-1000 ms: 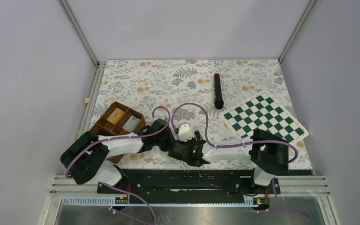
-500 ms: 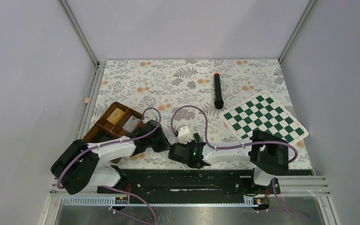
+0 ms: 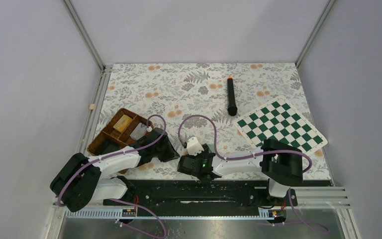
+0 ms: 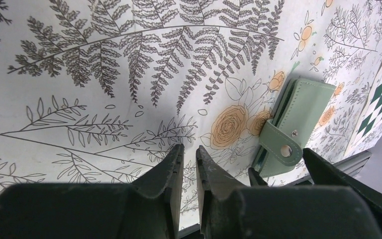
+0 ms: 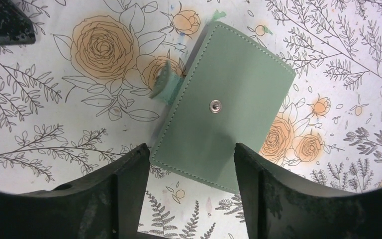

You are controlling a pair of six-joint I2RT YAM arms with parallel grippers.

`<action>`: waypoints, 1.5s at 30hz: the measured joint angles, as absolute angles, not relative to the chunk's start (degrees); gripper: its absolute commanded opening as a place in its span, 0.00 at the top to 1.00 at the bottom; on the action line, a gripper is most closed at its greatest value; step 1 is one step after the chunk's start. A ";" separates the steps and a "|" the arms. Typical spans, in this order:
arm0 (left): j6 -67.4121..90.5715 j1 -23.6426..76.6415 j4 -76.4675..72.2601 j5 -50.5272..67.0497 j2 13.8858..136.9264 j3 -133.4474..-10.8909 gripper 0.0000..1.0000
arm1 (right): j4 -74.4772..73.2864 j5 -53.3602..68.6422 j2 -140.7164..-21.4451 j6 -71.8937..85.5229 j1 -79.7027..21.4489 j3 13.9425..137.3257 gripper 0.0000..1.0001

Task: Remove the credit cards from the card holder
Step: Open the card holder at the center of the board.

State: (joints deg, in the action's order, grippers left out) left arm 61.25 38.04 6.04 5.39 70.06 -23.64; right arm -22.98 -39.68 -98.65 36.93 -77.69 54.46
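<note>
— On the near middle of the table, between the two arms, what lies there?

— A card holder [image 5: 229, 99]: a small sage-green wallet, folded shut and flat on the flowered tablecloth [image 3: 179, 84]. Its strap [image 5: 163, 83] is unfastened and sticks up at one edge, blurred. The bare snap stud [image 5: 215, 105] shows on the cover. The inside is hidden.

— Where are the claws?

— The right gripper [image 5: 189, 152] is spread wide, one finger on each side of the wallet's near end. Whether the fingers touch it, I cannot tell. The left gripper [image 4: 189, 149] sits just left of the wallet, apart from it. Its fingers are almost pressed together, with a thin slit between them and nothing in it.

— Does anything block the view?

— Yes. From above, the right wrist covers the wallet almost completely, so only the wrist cameras show it clearly.

— What else is around?

— To the left is a brown divided wicker tray [image 3: 107, 127]. The left arm [image 3: 119, 158] lies over its near corner. One compartment holds a yellowish block [image 3: 124, 121]. The one next to it holds a pale flat piece [image 3: 139, 131], too small to identify. At the far middle lies a black stick [image 3: 232, 97] with an orange-red tip. To the right is a green-and-white chessboard [image 3: 281, 125], well apart from the wallet. A small tan cube [image 3: 92, 106] sits off the cloth at the left edge.
</note>
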 measured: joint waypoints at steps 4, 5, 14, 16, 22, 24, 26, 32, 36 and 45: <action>61.06 38.00 6.28 5.39 69.82 -23.51 0.84 | -23.57 -39.66 -98.63 36.71 -78.04 54.57 0.51; 60.95 38.00 6.26 5.41 69.82 -23.51 0.84 | -23.51 -39.59 -98.50 36.64 -78.06 54.57 0.55; 57.76 39.20 5.13 6.17 69.82 -23.64 0.73 | -20.88 -39.44 -91.29 35.86 -78.08 51.94 1.00; 57.01 40.86 5.08 6.15 69.95 -24.03 0.71 | -19.57 -39.40 -89.86 35.81 -78.06 50.48 0.96; 56.36 43.13 5.06 6.17 71.72 -27.29 0.71 | -16.58 -39.35 -88.60 34.41 -78.06 47.59 0.47; 56.36 42.35 5.17 6.24 71.88 -27.79 0.70 | -14.81 -39.33 -88.60 32.69 -78.08 46.44 0.43; 56.34 40.88 5.63 6.24 71.77 -27.94 0.70 | -13.30 -39.09 -88.62 30.72 -78.08 45.41 0.40; 55.96 38.70 7.77 6.20 69.65 -27.94 0.69 | -11.20 -37.32 -90.15 25.76 -78.11 45.01 0.31; 55.92 38.54 7.86 6.20 68.93 -27.94 0.69 | -12.03 -37.45 -92.79 24.16 -78.48 46.11 0.33; 55.94 38.33 8.03 6.20 68.95 -27.49 0.69 | -17.10 -42.00 -99.50 23.31 -80.90 52.27 0.77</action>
